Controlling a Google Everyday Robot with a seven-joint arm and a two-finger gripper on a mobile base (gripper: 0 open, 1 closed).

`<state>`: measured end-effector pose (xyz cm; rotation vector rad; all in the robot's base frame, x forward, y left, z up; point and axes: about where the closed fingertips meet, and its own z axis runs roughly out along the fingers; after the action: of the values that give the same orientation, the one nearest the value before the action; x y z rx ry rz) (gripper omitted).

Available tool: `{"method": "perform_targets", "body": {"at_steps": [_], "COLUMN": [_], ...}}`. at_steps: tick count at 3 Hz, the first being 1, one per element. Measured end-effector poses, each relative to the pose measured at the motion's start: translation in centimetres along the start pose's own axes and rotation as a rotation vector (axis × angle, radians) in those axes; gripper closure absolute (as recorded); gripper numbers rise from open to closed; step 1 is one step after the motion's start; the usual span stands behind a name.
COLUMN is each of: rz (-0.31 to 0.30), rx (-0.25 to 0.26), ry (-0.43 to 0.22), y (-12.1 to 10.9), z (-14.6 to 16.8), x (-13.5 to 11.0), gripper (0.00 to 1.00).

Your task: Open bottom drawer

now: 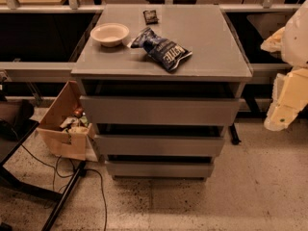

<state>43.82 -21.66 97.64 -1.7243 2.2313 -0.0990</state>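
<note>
Speckled floor [250, 196], grey cabinet [159, 110]. On the tabletop [211, 47]: bowl [109, 34] near left edge, chip bag [161, 48] central. Lowest front is the bottom drawer [159, 169], just above floor. Beyond the right edge hangs the gripper [285, 102] (grasp state: open, empty).

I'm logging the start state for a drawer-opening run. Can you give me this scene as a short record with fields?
cabinet: grey, three handleless drawer fronts stacked
bottom drawer: lowest front, no interior showing, not yet pulled out
cabinet top: white bowl, blue chip bag, small dark packet
floor, left of cabinet: open cardboard box with items inside
gripper: at right edge of view, beside the cabinet, apart from it
</note>
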Motion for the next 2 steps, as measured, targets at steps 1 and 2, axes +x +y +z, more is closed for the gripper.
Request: {"method": "perform_targets", "body": {"at_steps": [1, 2], "rz": [0.0, -0.005], "rx": [0.0, -0.015], "ry": [0.0, -0.047], "y": [0.0, 1.4], "z": [0.0, 2.6], "x": [0.0, -0.5], "gripper": [0.0, 0.0]}}
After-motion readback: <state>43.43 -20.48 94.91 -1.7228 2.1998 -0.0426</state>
